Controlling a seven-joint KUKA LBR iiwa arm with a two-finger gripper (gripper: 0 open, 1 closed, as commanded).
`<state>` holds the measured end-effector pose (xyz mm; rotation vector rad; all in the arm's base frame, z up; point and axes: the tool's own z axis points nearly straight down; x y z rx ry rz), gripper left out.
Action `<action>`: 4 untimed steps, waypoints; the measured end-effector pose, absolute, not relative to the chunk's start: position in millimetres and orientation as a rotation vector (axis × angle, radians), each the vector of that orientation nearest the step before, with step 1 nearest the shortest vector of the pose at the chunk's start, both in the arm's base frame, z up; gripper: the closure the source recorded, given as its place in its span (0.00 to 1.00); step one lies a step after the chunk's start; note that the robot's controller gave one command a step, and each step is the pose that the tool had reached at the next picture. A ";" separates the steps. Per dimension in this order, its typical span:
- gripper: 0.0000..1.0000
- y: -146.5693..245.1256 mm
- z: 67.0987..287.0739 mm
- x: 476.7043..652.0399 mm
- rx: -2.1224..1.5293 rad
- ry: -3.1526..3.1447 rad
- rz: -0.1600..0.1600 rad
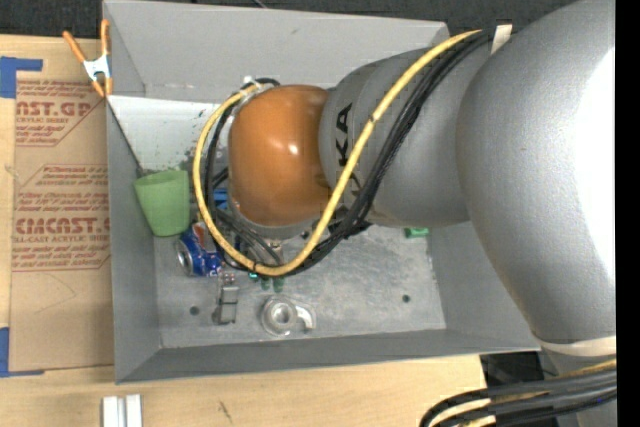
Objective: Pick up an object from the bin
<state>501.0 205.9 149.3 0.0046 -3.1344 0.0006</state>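
Green cup (163, 202), blue object (200, 257), arm (400, 155) covering middle

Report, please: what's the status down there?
Pincer low in bin's left half, mostly hidden under orange cover. Nearest: green cup, blue crumpled thing. Silvery ring lies apart.

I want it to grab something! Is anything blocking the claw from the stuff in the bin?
Nothing I can see. The claw sits low under the orange cover, right beside the green cup and crumpled blue thing.
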 end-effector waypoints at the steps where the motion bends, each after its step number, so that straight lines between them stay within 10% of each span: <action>1: 0.00 162.1 69.2 552.6 -0.171 -3.143 -0.008; 2: 0.00 219.0 70.8 571.0 0.728 -3.055 0.003; 4: 0.00 239.2 63.7 574.5 0.431 -3.060 0.024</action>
